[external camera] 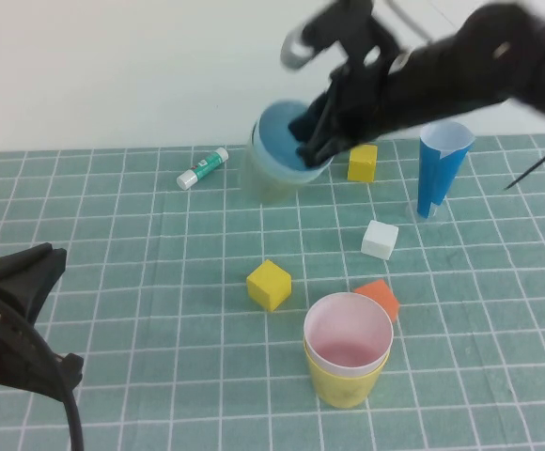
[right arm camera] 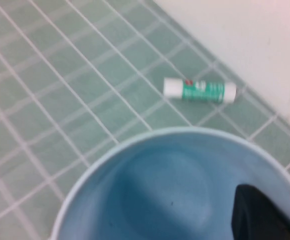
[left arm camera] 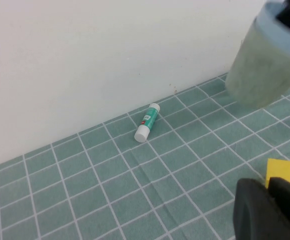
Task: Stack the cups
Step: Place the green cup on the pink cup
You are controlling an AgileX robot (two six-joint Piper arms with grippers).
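Nearest you, the left gripper (external camera: 28,310) sits parked high over the near left corner, well apart from every cup; its fingers are shut on nothing. Near centre stands the pink cup (external camera: 348,336), nested in the yellow cup (external camera: 346,381), with an orange cube (external camera: 379,296) just beside and a yellow cube (external camera: 269,284) and white cube (external camera: 380,239) a little farther. At the far side, your right gripper (external camera: 318,141) is clamped on the rim of the blue cup (external camera: 287,141), one finger inside it, and the blue cup sits in the green cup (external camera: 265,174); the pair looks lifted and tilted off the mat. Step in hand, by my reading: carrying this pair to the pink-yellow stack. Next move calls for levelling it over the pink mouth, then lowering straight. A glue stick (external camera: 203,168) lies farther left by the wall; a dark blue cup (external camera: 440,167) stands right.
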